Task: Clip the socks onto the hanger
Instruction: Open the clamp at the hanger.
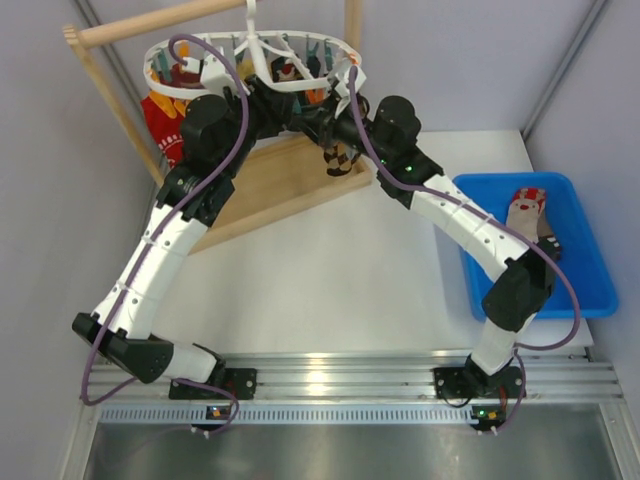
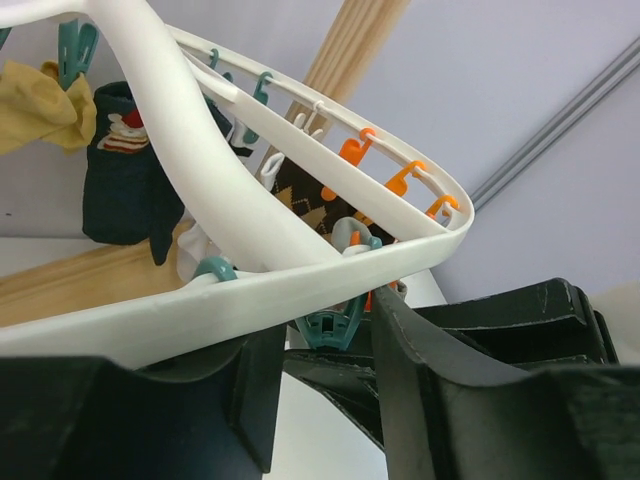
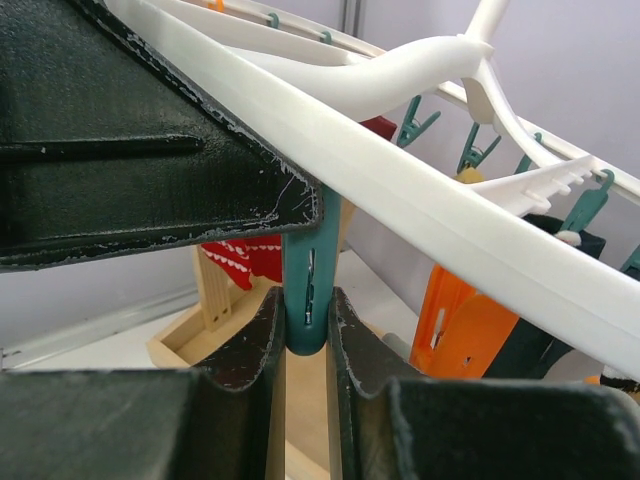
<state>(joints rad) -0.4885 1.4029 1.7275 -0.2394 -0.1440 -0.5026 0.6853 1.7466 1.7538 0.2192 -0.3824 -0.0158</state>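
This looks like a robot lab, not a home. Two robot arms, the left arm (image 1: 160, 250) and the right arm (image 1: 460, 215), are bolted to a shiny metal rail (image 1: 340, 375) at the edge of a plain white table (image 1: 330, 280). Purple cables (image 1: 243, 110) run along the arms. Bare grey walls (image 1: 50, 150) with thin metal posts (image 1: 560, 70) close the table in like a booth. The only homely things are a wooden frame (image 1: 280, 190) holding a hanger (image 1: 165, 50), and a blue bin (image 1: 596, 255) with a sock (image 1: 525, 205) in it.
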